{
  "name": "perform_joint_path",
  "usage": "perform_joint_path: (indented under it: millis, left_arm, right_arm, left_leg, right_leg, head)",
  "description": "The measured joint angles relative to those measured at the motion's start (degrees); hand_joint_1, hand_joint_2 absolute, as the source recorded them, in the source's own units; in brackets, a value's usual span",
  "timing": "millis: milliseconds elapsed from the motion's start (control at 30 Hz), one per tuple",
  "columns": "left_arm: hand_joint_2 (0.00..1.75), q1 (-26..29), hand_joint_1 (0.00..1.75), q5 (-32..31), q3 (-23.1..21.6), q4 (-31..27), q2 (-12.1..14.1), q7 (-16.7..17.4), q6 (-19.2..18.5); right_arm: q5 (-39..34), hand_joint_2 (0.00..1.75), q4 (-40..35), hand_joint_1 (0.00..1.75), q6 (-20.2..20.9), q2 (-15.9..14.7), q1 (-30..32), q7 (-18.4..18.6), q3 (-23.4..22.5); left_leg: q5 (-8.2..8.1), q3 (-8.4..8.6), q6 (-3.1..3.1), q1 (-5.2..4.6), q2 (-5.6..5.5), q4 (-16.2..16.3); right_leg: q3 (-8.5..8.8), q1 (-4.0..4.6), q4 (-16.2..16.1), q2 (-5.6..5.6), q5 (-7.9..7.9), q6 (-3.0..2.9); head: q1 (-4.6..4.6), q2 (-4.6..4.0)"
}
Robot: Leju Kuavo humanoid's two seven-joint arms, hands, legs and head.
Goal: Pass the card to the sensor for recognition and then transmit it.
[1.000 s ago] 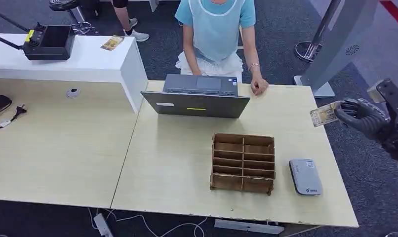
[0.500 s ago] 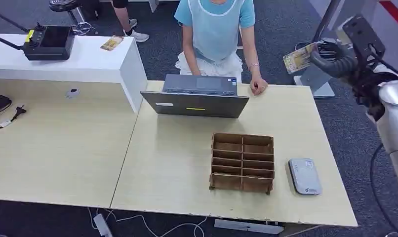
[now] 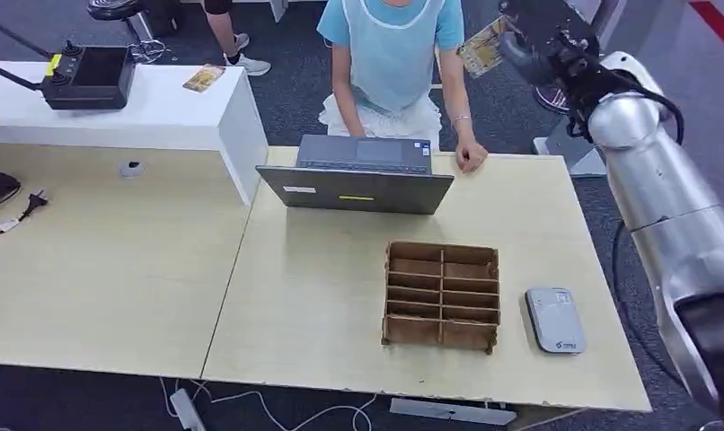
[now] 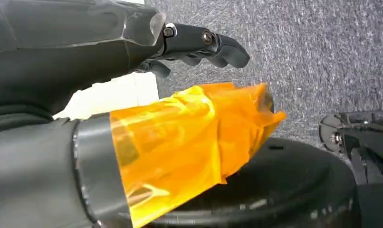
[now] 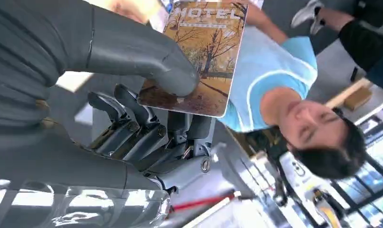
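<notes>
Landmark: the wooden organizer (image 3: 442,295) on the light table (image 3: 322,305). Behind it, a grey laptop (image 3: 358,175), and behind that a seated person (image 3: 392,54) with one hand on the table edge. Just right of the organizer, flat on the table, the grey sensor (image 3: 555,320). Far behind and to the right of the organizer, held high: the right hand (image 3: 529,40), pinching the card (image 3: 482,47) between thumb and fingers, an autumn picture on the card (image 5: 199,52). Left hand (image 4: 132,42) low over grey carpet, fingers apart, holding nothing.
</notes>
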Motion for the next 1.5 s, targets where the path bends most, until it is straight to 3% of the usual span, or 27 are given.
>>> perform_joint_path:
  millis: [133,433,767,1067,1500]
  left_arm:
    - [0.0,0.06,0.0,-0.09,-0.33,0.0,-0.15,0.02,-0.13]
    - [0.0,0.0,0.0,-1.18,-1.66,0.0,-0.13,0.02,-1.18]
    - [0.0,-0.01,0.0,-2.1,-3.17,0.0,-0.13,0.02,-1.86]
    - [0.0,-0.01,0.0,-2.12,-3.37,0.0,-0.13,0.02,-2.19]
    - [0.0,0.0,0.0,-2.19,-3.39,0.0,-0.13,0.02,-2.25]
  right_arm:
    - [2.96,1.75,0.39,1.75,-0.81,2.05,-0.77,0.15,0.74]
    - [22.73,1.75,3.98,1.75,-4.74,6.45,-2.89,1.49,3.1]
    - [36.47,1.75,15.16,1.75,-5.9,10.68,-5.73,2.69,4.52]
    - [39.82,1.75,20.72,1.75,-6.75,11.21,-5.92,2.8,4.37]
    - [40.15,1.75,23.19,1.75,-7.52,11.21,-5.91,2.53,2.4]
  left_leg:
    - [0.01,-0.02,0.0,0.01,-0.09,0.0]
    - [0.01,0.0,0.0,0.01,-0.04,0.0]
    - [0.02,0.0,-0.01,0.01,-0.05,0.01]
    - [0.01,0.01,-0.01,0.0,-0.05,0.02]
    - [0.01,0.01,-0.01,0.01,-0.05,0.01]
  right_leg:
    - [0.02,0.01,0.0,-0.13,0.0,0.0]
    - [0.0,0.01,0.0,-0.06,0.01,-0.01]
    - [0.02,0.01,0.0,-0.07,0.01,-0.01]
    - [0.01,0.0,0.0,-0.06,0.01,-0.01]
    - [0.01,0.01,0.0,-0.06,0.01,-0.01]
  head:
    - [0.0,0.0]
    - [0.02,0.0]
    - [0.02,0.0]
    - [0.0,0.0]
    - [0.02,0.0]
